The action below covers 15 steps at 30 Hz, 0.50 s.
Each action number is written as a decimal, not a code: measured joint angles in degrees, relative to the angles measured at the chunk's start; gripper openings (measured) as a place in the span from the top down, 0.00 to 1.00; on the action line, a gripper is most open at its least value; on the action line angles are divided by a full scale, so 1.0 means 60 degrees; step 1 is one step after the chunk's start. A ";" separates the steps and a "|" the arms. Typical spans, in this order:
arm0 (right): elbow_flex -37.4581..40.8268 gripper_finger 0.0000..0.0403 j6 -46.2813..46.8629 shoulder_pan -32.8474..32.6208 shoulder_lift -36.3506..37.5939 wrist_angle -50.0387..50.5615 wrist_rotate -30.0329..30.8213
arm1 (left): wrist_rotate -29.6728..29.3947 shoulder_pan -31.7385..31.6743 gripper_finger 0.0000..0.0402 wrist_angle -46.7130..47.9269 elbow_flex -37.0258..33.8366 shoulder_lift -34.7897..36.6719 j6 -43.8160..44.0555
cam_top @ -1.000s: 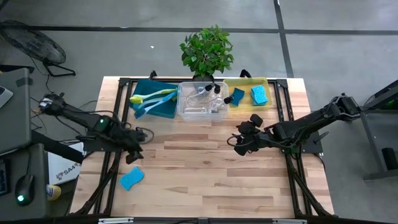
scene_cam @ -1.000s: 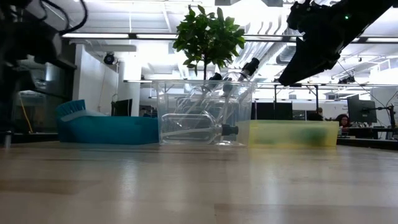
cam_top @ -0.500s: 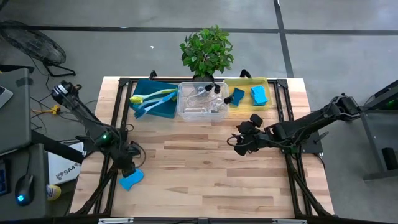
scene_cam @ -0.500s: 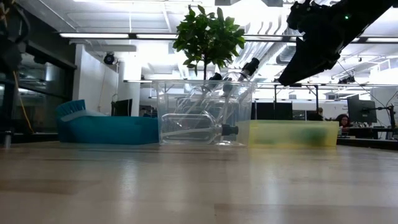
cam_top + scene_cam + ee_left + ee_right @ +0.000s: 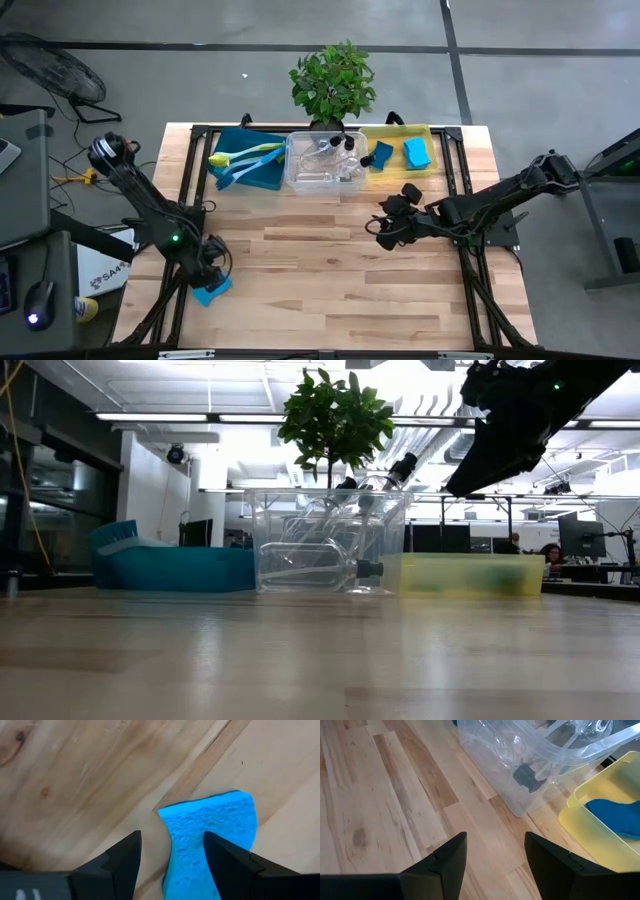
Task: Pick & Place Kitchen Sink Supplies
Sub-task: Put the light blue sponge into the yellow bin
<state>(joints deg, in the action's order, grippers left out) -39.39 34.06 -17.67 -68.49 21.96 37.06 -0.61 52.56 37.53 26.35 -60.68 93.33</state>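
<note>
Sponge on desk: a blue sponge lay flat near the desk's front left corner, well apart from the bins.
Left tool: the left tool hung right over that sponge, fingers part open; in the left wrist view one corner of the sponge sat between them, not gripped.
Right tool: the right tool hovered above bare wood right of the desk's middle, fingers apart, holding nothing.
Teal bin: the teal bin stood at the back left with a yellow-green brush and a blue brush lying in it.
Clear bin: the clear bin stood at the back centre, holding clear bottles with black pump tops.
Yellow bin: the yellow bin stood at the back right with two blue sponges inside.
Plant: a potted plant stood just behind the clear bin.
</note>
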 joint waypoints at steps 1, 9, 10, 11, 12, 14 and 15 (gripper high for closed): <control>0.0000 0.52 0.0000 0.0000 0.0000 0.0000 -0.0012 | -0.0026 0.0000 0.48 -0.0096 -0.0001 -0.0122 0.0024; 0.0003 0.52 0.0004 -0.0002 0.0000 -0.0069 -0.0095 | -0.0031 0.0000 0.54 -0.0301 0.0011 -0.0626 0.0176; 0.0003 0.52 0.0004 0.0000 0.0000 -0.0066 -0.0092 | -0.0031 0.0000 0.56 -0.0293 0.0011 -0.0627 0.0176; 0.0003 0.52 0.0004 -0.0003 0.0000 -0.0068 -0.0087 | -0.0035 0.0000 0.59 -0.0272 0.0011 -0.0627 0.0176; 0.0003 0.52 0.0004 0.0000 0.0000 -0.0073 -0.0087 | -0.0035 0.0000 0.62 -0.0256 0.0007 -0.0627 0.0176; 0.0003 0.52 0.0004 0.0000 0.0000 -0.0073 -0.0084 | -0.0039 0.0000 0.69 -0.0305 0.0004 -0.0634 0.0176; 0.0003 0.52 0.0004 0.0000 0.0000 -0.0073 -0.0084 | -0.0042 0.0000 0.73 -0.0409 0.0000 -0.0642 0.0176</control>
<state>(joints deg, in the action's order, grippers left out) -39.38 34.09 -17.67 -68.49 21.52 36.56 -0.86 52.56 35.08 26.35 -64.53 94.39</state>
